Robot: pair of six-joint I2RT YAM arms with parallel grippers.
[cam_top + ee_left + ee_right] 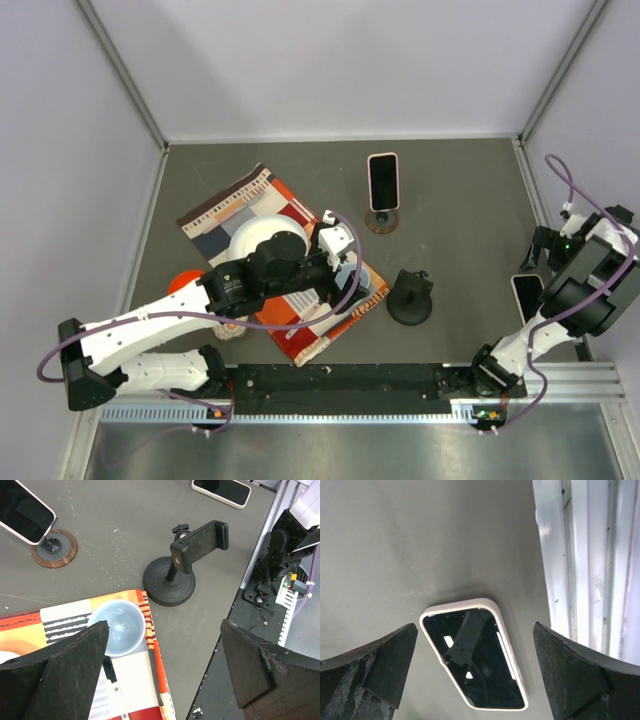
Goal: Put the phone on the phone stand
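A phone in a white case (472,657) lies flat, screen up, on the grey table near the right edge; it also shows in the top view (527,296) and the left wrist view (221,490). My right gripper (475,628) is open and hovers over it, one finger on each side, touching nothing; in the top view it (533,262) sits just behind the phone. The black clamp phone stand (410,297) is empty mid-table, also visible in the left wrist view (172,575). My left gripper (165,625) is open and empty above the mat's right corner, left of the stand (348,265).
A second phone (383,182) stands upright on a round wooden base (54,547) at the back. A striped patterned mat (230,210) carries a white bowl (262,240) and a small pale blue bowl (117,627). An orange object (182,283) lies at the left. Metal rail (600,375) along the near edge.
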